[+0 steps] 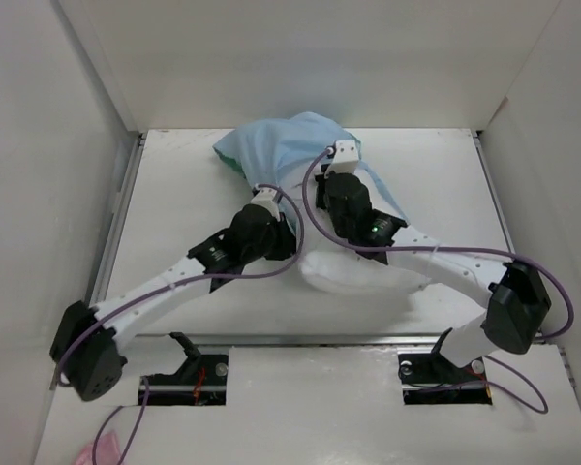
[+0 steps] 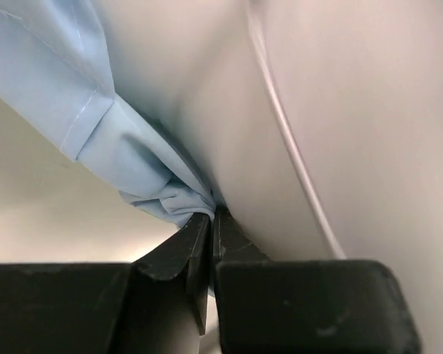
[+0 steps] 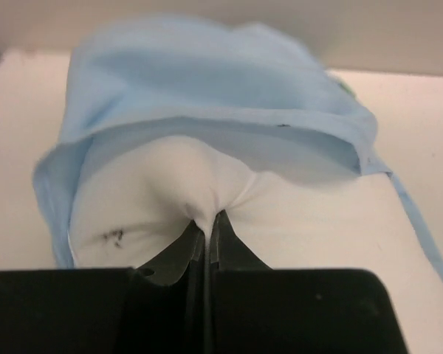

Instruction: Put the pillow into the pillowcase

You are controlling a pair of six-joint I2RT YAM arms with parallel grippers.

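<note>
In the middle of the table [image 1: 165, 223], the pillow [image 3: 140, 184] sits partly inside the blue pillowcase [image 1: 281, 145]. The right gripper [image 3: 207, 228] pinches the pillow. The left gripper [image 2: 210, 221] pinches the pillowcase's edge. Next, I think, the pillow needs pushing deeper.

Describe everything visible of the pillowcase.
The pillowcase is thin, floppy pale blue cloth with a stitched hem; a sliver of green shows at its left edge. It lies bunched at the far middle of the table, its open mouth drawn over the far end of the white pillow. The left gripper pinches a fold of it; the right gripper pinches the pillow at that mouth.
</note>
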